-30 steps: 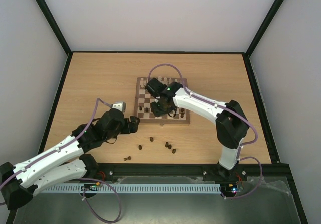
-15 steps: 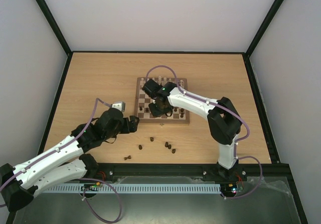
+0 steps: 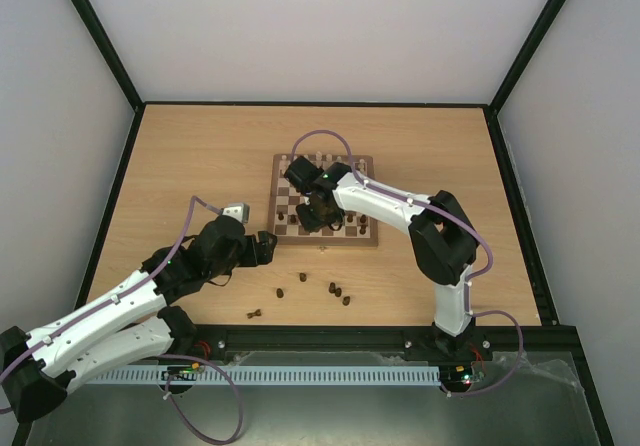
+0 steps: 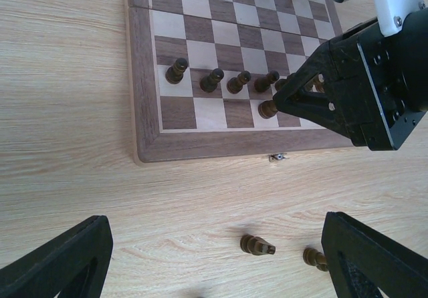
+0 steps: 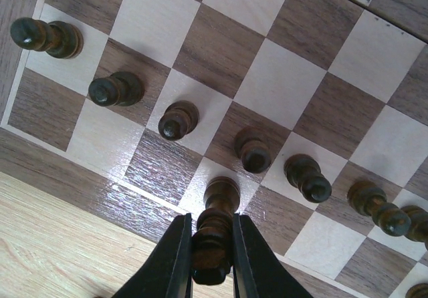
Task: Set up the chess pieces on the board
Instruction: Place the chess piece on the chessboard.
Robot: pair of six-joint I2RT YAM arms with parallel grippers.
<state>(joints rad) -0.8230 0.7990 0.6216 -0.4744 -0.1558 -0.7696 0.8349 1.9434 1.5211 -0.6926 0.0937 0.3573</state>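
Chess pieces (image 3: 333, 289) sit partly off the board (image 3: 281, 181). Top view: several dark ones lie loose on the tabletop (image 3: 200, 156) just off the board's near edge, between the two arms, w/ pale pieces (image 3: 320, 156) along the far row. The right claw (image 3: 312, 216) is down over the board's near-left part. The left claw (image 3: 272, 244) hovers just off the near-left corner, its state unreadable from up here. Left wrist view: the left claw (image 4: 214, 231) is spread wide, nothing between its fingers (image 4: 60, 264), above bare tabletop. Two dark pieces lie on the wood just beyond it, near the board's latch (image 4: 276, 157). Several dark pawns (image 4: 212, 79) stand in the 2nd row from the near edge, and the right claw (image 4: 277, 104) pinches a dark piece (image 4: 268, 109) in the nearest row. Right wrist view: the right claw (image 5: 211, 221) is clamped on that dark piece (image 5: 214, 238), fingers either side of its top. Its base is over a light square of the nearest row, 4th from left. Can't tell if it's touching down. One pawn stands just beyond it.
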